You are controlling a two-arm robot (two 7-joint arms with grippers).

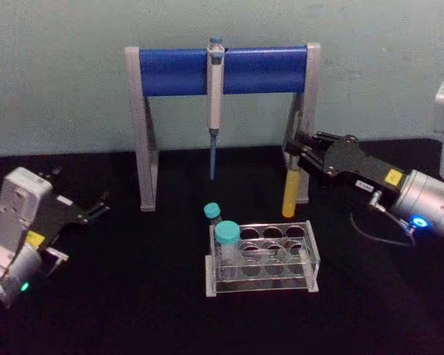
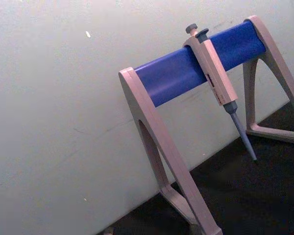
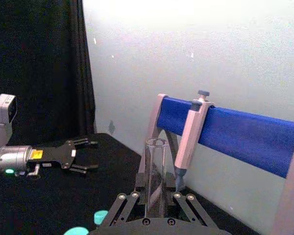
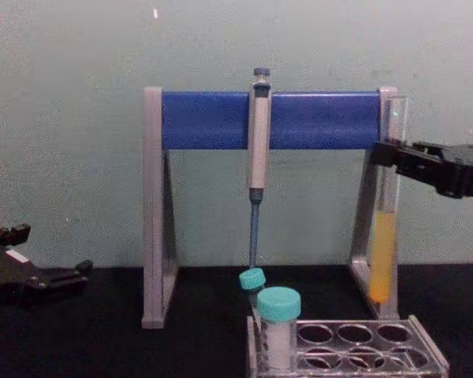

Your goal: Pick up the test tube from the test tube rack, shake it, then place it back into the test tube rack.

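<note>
The test tube [image 1: 290,194] is clenched near its top by the right gripper [image 1: 299,151], hanging upright beneath it, the test tube rack [image 1: 265,285] further forward on the table. Shaking is best kept small, mouth upward. The left gripper [image 1: 96,207] is parked well apart, spread open

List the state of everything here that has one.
test tube, held upright clear of the rack, uncapped, part full
test tube rack, on the table, holding two capped tubes
right gripper, shut on the test tube
left gripper, open, parked at left
pipette, hanging from its stand
</note>
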